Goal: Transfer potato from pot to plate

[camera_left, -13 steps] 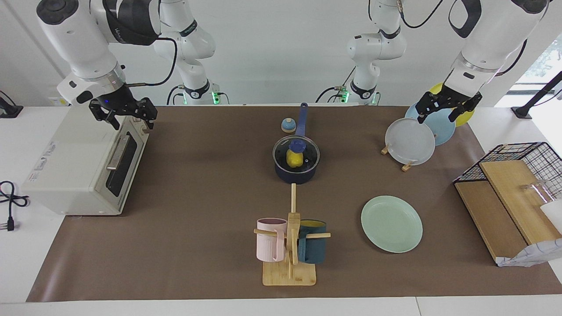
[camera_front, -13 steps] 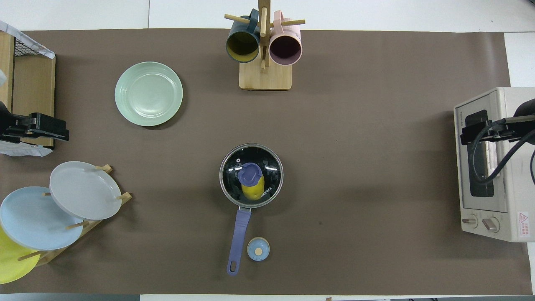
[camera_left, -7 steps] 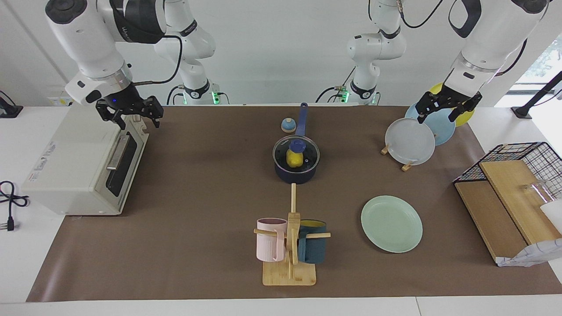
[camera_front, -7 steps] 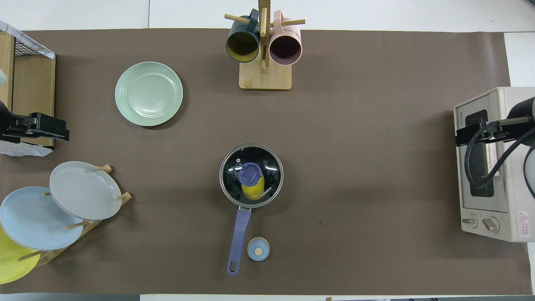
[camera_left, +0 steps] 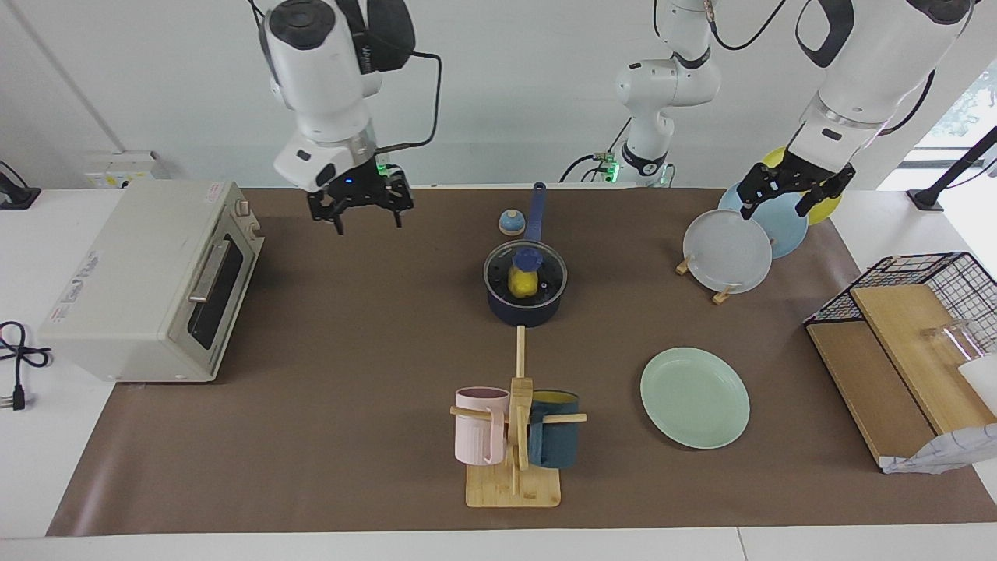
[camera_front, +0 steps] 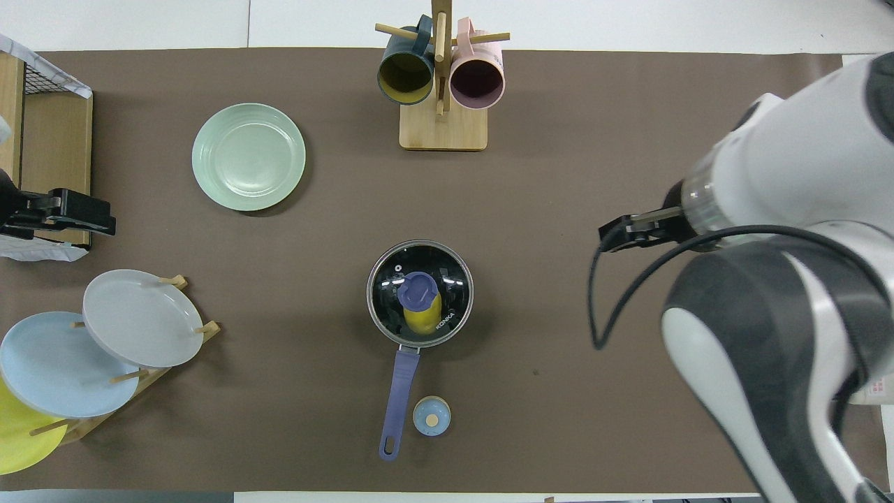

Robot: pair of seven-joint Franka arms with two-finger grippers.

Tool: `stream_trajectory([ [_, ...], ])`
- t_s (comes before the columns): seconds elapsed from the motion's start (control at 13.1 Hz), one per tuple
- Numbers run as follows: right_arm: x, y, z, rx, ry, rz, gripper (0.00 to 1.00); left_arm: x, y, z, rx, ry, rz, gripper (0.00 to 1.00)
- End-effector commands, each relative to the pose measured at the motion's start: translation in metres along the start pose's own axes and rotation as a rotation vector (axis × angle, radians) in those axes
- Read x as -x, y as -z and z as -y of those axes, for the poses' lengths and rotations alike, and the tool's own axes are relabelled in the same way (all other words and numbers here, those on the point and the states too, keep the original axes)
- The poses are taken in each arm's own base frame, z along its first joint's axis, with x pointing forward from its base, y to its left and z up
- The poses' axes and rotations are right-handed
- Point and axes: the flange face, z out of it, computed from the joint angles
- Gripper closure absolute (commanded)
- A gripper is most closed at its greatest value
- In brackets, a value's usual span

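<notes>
1. Your landmark is the pot [camera_left: 526, 292], mid-mat, glass lid [camera_left: 526, 272] still on it, its handle pointing toward the robots.
2. Toaster oven [camera_left: 148, 282] sits at the right arm's end of the table, well apart from the pot.
3. Right gripper [camera_left: 357, 220] is up in the air over bare mat between the toaster oven and the pot, fingers spread, holding nothing.
4. Potato [camera_left: 523, 283] is inside the pot, visible through the lid, under the blue lid knob [camera_front: 419, 290].
5. You've got a mug rack [camera_left: 514, 436] farther from the robots than the pot, in line with it.
6. Plate [camera_left: 695, 397] lies flat, farther from the robots than the pot, toward the left arm's end; nothing on it.
7. Left gripper [camera_left: 788, 204] waits over the plate rack [camera_left: 728, 253], well apart from the pot, fingers apart, empty.
</notes>
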Motion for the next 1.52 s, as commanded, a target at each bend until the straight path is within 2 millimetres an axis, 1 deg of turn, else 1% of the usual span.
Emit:
stream_trajectory([
  [0.0, -0.016, -0.016, 0.065, -0.017, -0.037, -0.033, 0.0, 0.003, 0.004, 0.003, -0.014, 0.013, 0.002, 0.0],
  [0.08, -0.017, -0.033, 0.101, -0.033, -0.043, -0.057, 0.0, 0.003, 0.004, 0.004, -0.014, 0.014, 0.001, 0.0],
  [0.15, -0.013, -0.043, 0.13, -0.047, -0.048, -0.069, 0.0, 0.003, 0.004, 0.004, -0.014, 0.014, 0.002, 0.0],
  [0.23, -0.014, -0.063, 0.151, -0.052, -0.051, -0.076, 0.0, 0.003, 0.004, 0.003, -0.014, 0.013, 0.0, 0.0],
  [0.3, -0.013, -0.069, 0.163, -0.054, -0.045, -0.081, 0.0, 0.003, 0.004, 0.003, -0.014, 0.013, 0.002, 0.0],
  [0.38, -0.013, -0.072, 0.168, -0.054, -0.042, -0.077, 0.0, 0.003, 0.004, 0.004, -0.014, 0.014, 0.002, 0.0],
  [0.53, -0.011, -0.09, 0.174, -0.045, -0.048, -0.061, 0.0, 0.003, 0.004, 0.003, -0.014, 0.013, 0.0, 0.0],
  [0.68, -0.005, -0.091, 0.188, -0.058, -0.045, -0.079, 0.0, 0.003, 0.004, 0.003, -0.014, 0.013, 0.0, 0.0],
  [0.76, 0.003, -0.095, 0.204, -0.052, -0.039, -0.083, 0.0, 0.003, 0.004, 0.003, -0.014, 0.013, 0.0, 0.0],
  [0.84, 0.01, -0.113, 0.221, -0.035, -0.018, -0.067, 0.0, 0.003, 0.004, 0.003, -0.014, 0.013, 0.002, 0.0],
  [0.91, 0.012, -0.124, 0.223, -0.031, -0.023, -0.062, 0.0, 0.003, 0.004, 0.003, -0.014, 0.013, 0.0, 0.0],
  [1.07, 0.011, -0.126, 0.22, -0.03, -0.027, -0.063, 0.0, 0.003, 0.004, 0.003, -0.014, 0.013, 0.0, 0.0],
  [1.14, 0.013, -0.131, 0.219, -0.035, -0.025, -0.071, 0.0, 0.003, 0.004, 0.003, -0.014, 0.013, 0.002, 0.0],
  [1.29, 0.021, -0.149, 0.212, -0.044, -0.022, -0.083, 0.0, 0.003, 0.004, 0.004, -0.014, 0.014, 0.001, 0.0],
  [1.37, 0.025, -0.155, 0.21, -0.046, -0.017, -0.087, 0.0, 0.003, 0.004, 0.004, -0.014, 0.014, 0.001, 0.0],
  [1.45, 0.025, -0.156, 0.21, -0.05, -0.016, -0.094, 0.0, 0.003, 0.004, 0.003, -0.014, 0.013, 0.0, 0.0],
])
